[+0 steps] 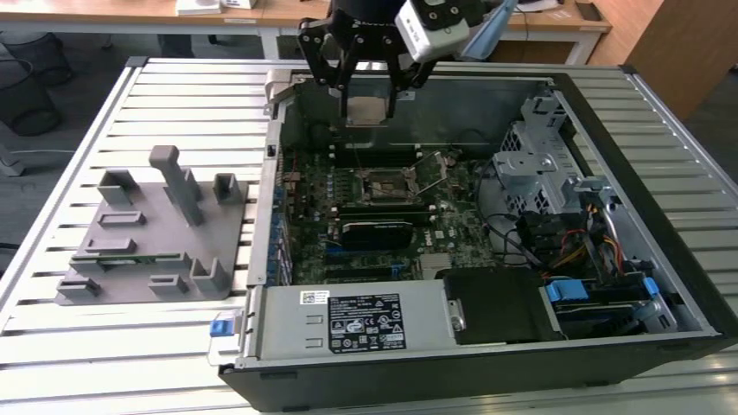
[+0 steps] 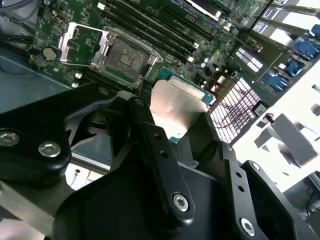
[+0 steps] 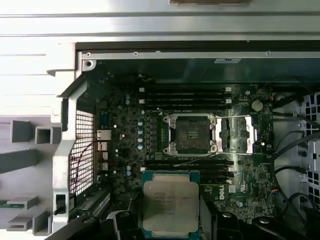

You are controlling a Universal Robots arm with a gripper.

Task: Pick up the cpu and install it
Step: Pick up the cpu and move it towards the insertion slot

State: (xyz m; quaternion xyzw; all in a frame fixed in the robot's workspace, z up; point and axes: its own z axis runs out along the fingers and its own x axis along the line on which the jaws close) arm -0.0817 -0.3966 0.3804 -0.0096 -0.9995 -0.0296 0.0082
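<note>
Gripper (image 1: pixel 369 105) pinching the cpu (image 3: pixel 171 205) over the open computer case (image 1: pixel 461 372)
Its black fingers (image 2: pixel 150 135) clamp two opposite edges of the chip, which hangs silver top up, clear of the motherboard (image 3: pixel 125 150); beyond it lies the socket (image 3: pixel 192 134), its retaining frame (image 3: pixel 240 132) swung open beside it; a grey fixture (image 1: pixel 127 251) stands outside the case on the slatted table (image 1: pixel 116 346)

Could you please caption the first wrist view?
Gripper holding the cpu above the motherboard, whose open socket sits empty.
</note>
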